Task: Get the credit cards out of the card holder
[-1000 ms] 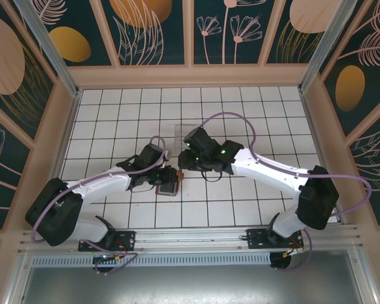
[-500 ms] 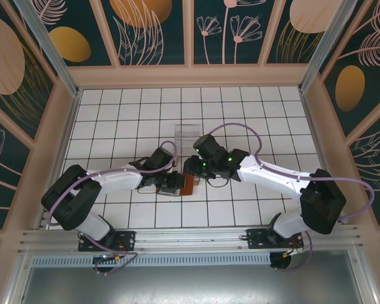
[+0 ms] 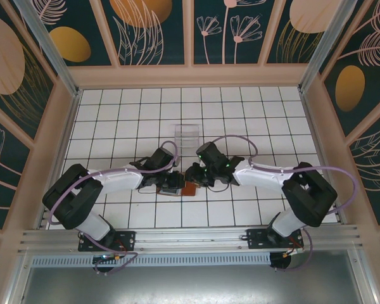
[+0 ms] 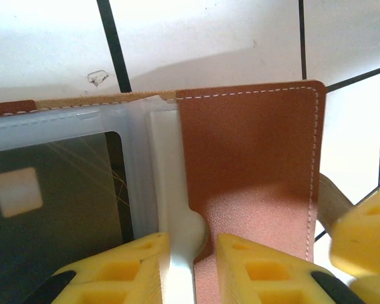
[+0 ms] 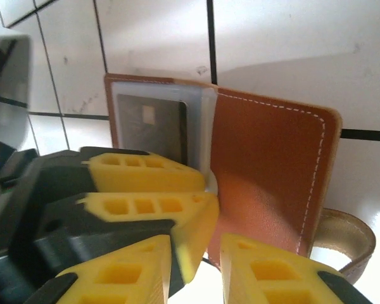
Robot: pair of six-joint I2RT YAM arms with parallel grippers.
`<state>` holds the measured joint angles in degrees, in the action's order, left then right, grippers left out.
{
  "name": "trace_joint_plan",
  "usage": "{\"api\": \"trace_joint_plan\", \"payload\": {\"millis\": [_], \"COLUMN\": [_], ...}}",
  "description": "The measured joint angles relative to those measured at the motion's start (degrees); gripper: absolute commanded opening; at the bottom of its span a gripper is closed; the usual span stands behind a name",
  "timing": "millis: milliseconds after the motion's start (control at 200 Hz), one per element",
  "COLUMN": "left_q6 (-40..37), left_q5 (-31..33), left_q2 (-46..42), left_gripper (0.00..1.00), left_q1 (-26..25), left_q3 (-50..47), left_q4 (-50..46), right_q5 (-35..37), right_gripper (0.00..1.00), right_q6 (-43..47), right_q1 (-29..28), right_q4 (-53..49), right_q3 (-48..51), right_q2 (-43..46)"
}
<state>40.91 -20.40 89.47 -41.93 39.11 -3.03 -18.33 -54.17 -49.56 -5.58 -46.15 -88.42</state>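
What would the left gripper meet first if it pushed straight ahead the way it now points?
The card holder: the left gripper is already over it, fingers part open above the strip between its clear sleeve and brown flap. Past the holder's far edge, it would probably only meet the tiled table.

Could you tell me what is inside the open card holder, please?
Inside the card holder, a dark card with a pale square chip sits behind a clear plastic sleeve. Whether more cards lie beneath it cannot be seen.

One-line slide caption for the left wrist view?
Left gripper over the open card holder, a dark credit card behind its clear sleeve.
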Motion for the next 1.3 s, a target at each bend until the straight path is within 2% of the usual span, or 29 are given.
{"api": "trace_joint_plan", "payload": {"millis": [420,861,1051,1296], "left_q6": [0.1,-2.1,-2.4,-2.8], "left_q5": [9.9,18.0,18.1,17.9], "left_q2": [-7.8,-6.4,-5.2,-4.6], "left_gripper": [0.32,0.33,0.30,0.27], "left_q1": [0.4,1.3,1.4,1.4], "left_q3": [0.3,0.3,0.0,0.0], "left_q4": [-6.2,-12.3,-11.8,-9.8], "right_q5": [-1.8,0.3,1.7,6.3], "right_gripper": [0.25,0.24,0.25,0.32], "right_q6": [-0.2,3.1,4.4,6.1], "right_q1": [1.4,1.5,1.2,0.5], "right_q4": [4.0,-0.2,-2.6,-9.2], "right_q3": [3.2,1.2,-0.1,-3.0], "right_q2": [-5.8,-6.0,-6.3,-6.2]}}
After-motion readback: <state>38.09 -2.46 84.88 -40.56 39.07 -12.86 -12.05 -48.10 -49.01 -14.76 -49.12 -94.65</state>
